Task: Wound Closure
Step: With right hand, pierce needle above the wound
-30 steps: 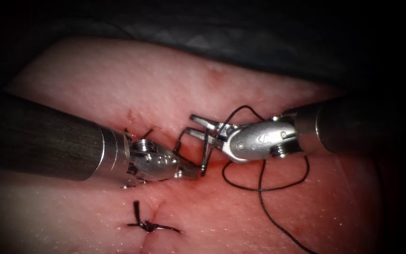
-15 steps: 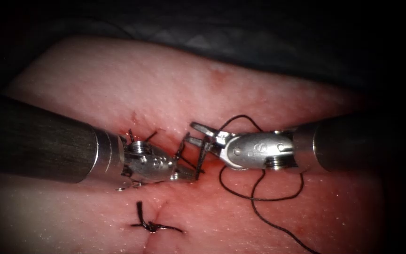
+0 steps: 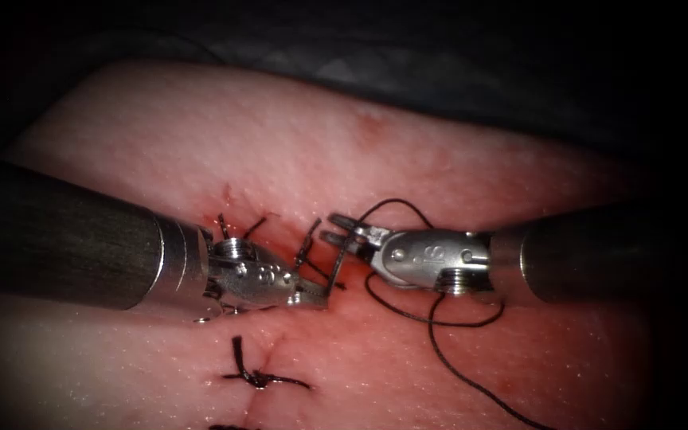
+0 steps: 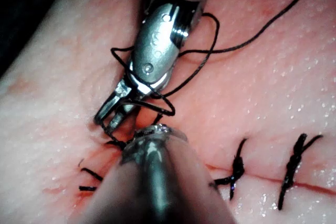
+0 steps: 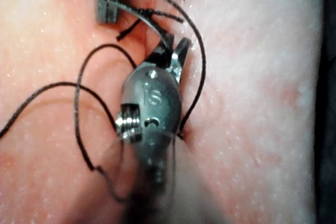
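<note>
The left tool is closed on the thread at the cut. The right tool is parted, holding nothing, thread looped round it. The needle cannot be located. The loop may slip off; the tissue may tear.

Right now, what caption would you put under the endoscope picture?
Left pincer shut beside the cut, open right pincer close by, thread looped over the tissue.

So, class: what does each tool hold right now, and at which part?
Left tool grips the thread near the cut; whether it enters the tissue cannot be told. Right tool: jaws open beside the thread, holding nothing; thread loops round it.
</note>
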Tool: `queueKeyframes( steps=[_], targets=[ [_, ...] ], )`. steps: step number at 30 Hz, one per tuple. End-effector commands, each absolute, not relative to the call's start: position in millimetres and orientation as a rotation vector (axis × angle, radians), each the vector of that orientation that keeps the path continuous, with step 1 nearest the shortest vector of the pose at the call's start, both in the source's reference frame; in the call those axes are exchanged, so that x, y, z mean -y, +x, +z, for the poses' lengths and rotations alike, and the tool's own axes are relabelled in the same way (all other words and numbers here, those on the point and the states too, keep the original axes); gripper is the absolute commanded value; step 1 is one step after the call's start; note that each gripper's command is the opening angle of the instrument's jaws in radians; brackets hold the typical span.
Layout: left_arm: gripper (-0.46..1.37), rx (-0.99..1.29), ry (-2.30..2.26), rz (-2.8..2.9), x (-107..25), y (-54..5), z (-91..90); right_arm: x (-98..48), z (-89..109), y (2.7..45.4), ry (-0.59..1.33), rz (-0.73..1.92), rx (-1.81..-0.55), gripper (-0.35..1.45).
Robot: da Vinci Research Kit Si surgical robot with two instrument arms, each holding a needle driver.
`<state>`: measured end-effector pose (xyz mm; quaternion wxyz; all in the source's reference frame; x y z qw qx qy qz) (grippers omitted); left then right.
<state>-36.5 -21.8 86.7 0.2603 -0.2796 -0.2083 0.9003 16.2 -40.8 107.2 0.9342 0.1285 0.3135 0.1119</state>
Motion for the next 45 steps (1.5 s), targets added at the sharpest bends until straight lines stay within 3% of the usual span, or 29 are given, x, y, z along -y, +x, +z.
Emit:
queueKeyframes(
  steps=[1,17,20,23,25,26,34,45],
  targets=[
    [-0.35,0.576,-0.761,2.438,21.7,-36.5,86.7,40.9,107.4,16.1,0.265,0.241,-0.643,-0.35],
    [-0.35,0.573,-0.759,2.435,21.7,-36.9,86.7,42.4,109.2,15.2,0.556,0.376,-0.537,-0.35],
    [-0.35,0.574,-0.759,2.435,21.7,-36.9,86.7,42.0,109.3,15.7,0.559,0.363,-0.558,-0.35],
    [-0.35,0.574,-0.760,2.435,21.6,-36.9,86.8,40.7,108.7,16.4,0.499,0.298,-0.662,-0.35],
    [-0.35,0.574,-0.760,2.436,21.6,-36.9,86.8,39.4,107.7,17.0,0.427,0.274,-0.748,-0.22],
    [-0.32,0.574,-0.761,2.436,21.5,-36.8,86.9,38.6,106.8,17.4,0.372,0.256,-0.785,0.13],
    [-0.26,0.574,-0.761,2.434,21.3,-36.8,87.4,35.6,100.6,18.3,0.136,0.194,-0.934,0.89],
    [-0.34,0.569,-0.762,2.432,21.3,-36.7,88.0,34.2,96.6,18.6,-0.009,0.100,-0.966,0.85]
  ],
)
